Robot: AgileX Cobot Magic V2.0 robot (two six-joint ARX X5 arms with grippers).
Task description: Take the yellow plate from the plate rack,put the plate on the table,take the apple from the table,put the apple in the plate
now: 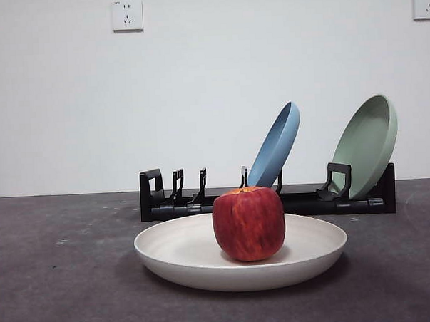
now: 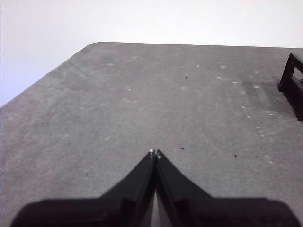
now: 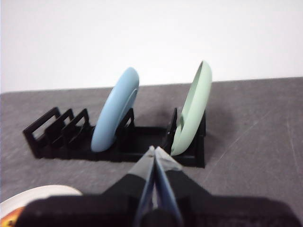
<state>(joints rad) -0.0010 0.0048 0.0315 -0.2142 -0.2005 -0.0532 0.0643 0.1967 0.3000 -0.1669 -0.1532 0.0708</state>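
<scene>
The apple (image 1: 248, 224) sits upright in the yellow plate (image 1: 183, 256), stem dimple up, slightly taller than wide. The plate lies flat on the table (image 1: 56, 282), rim up, just in front of the plate rack (image 1: 306, 202) — the rack's long axis runs across the front view. A blue plate (image 1: 275, 145) and a green plate (image 1: 370, 145) lean in its slots. Left gripper (image 2: 155, 153): jaws pressed together over bare table. Right gripper (image 3: 154, 150): jaws pressed together, facing the rack.

I am seeing a blue plate (image 1: 276, 145) leaning tilted in a middle slot and a sage-green plate (image 1: 368, 145) leaning at the end slot, while two wall sockets (image 1: 127, 15) are sitting high behind.
</scene>
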